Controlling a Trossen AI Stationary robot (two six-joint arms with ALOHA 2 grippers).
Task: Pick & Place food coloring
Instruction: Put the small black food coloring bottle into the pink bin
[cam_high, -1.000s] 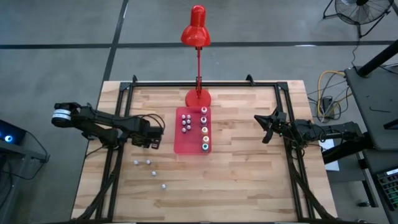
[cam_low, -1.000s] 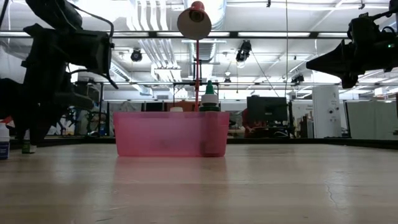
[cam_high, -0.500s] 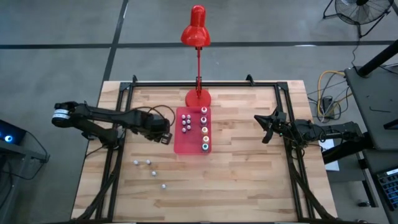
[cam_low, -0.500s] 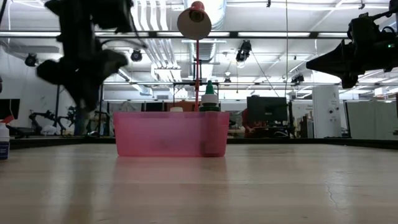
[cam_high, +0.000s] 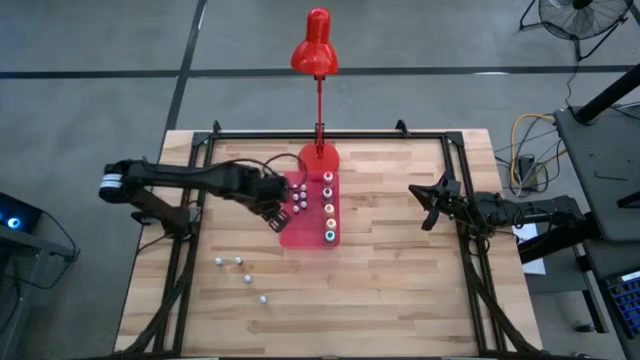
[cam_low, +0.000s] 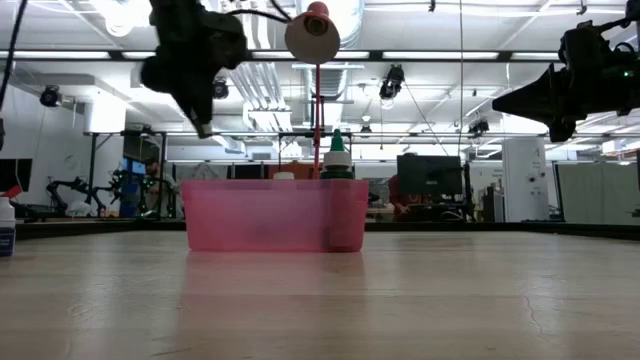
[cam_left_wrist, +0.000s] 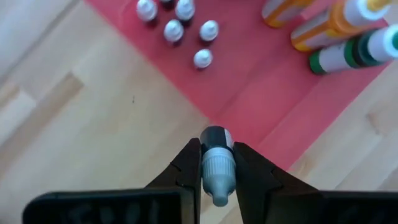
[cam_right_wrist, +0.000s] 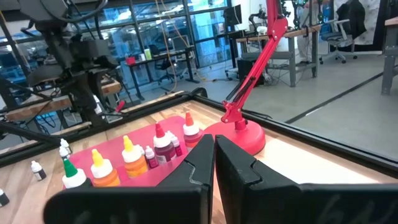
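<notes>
- Gripping a small whitish-capped bottle (cam_left_wrist: 215, 163) between closed fingers, the left tool (cam_high: 277, 212) hovers over the near-left edge of the red tray (cam_high: 292, 233)
- Lowering it straight down onto bare tray, just clear of the cluster of small bottles (cam_left_wrist: 175, 22), looks the safest release; tipping neighbours is the risk
- Five bigger bottles (cam_high: 329, 208) stand in a row along the tray's right side; four small ones (cam_high: 238, 268) remain loose on the surface (cam_high: 400, 290)
- Farther right, the right tool (cam_high: 430, 205) waits above the surface, fingers together, empty

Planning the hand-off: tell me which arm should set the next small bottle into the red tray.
Left. The left gripper already has its fingers shut on a small whitish-capped bottle at the edge of the red tray. The right gripper waits, shut and empty, well off to the tray's right.
</notes>
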